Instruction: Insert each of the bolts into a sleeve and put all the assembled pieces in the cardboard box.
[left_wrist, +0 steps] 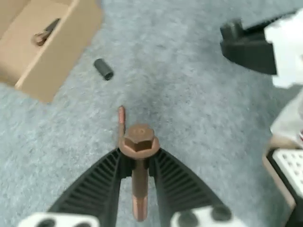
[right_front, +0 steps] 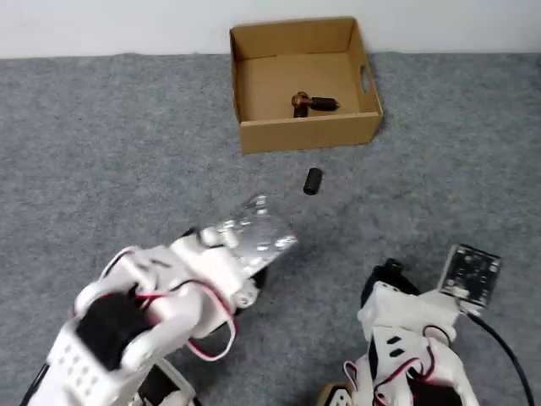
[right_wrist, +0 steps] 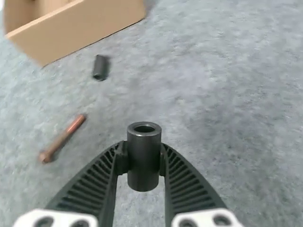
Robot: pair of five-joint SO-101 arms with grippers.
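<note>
Lying loose near cardboard box [right_front: 308, 134]: sleeve [right_front: 313, 181]

The cardboard box [right_front: 304, 134] is plain tan, on mottled grey carpet [right_front: 101, 144]. The assembled pieces [right_front: 314, 105] inside are copper and black. The held bolt [left_wrist: 138, 142] and loose bolt [right_wrist: 62, 138] are coppery brown. The held sleeve [right_wrist: 143, 137] and the loose sleeve [right_front: 313, 181], at the box's 6 o'clock, are matte black. The left gripper [left_wrist: 138, 154] and right gripper [right_wrist: 142, 149] have black ribbed fingers on white bodies.

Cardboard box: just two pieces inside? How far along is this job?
Done: two assembled pieces lie in the cardboard box. In hand: the left gripper holds a bolt, the right gripper a sleeve, not yet joined. Remaining: a loose bolt and a loose sleeve on the carpet, plus boxing both pairs.
</note>
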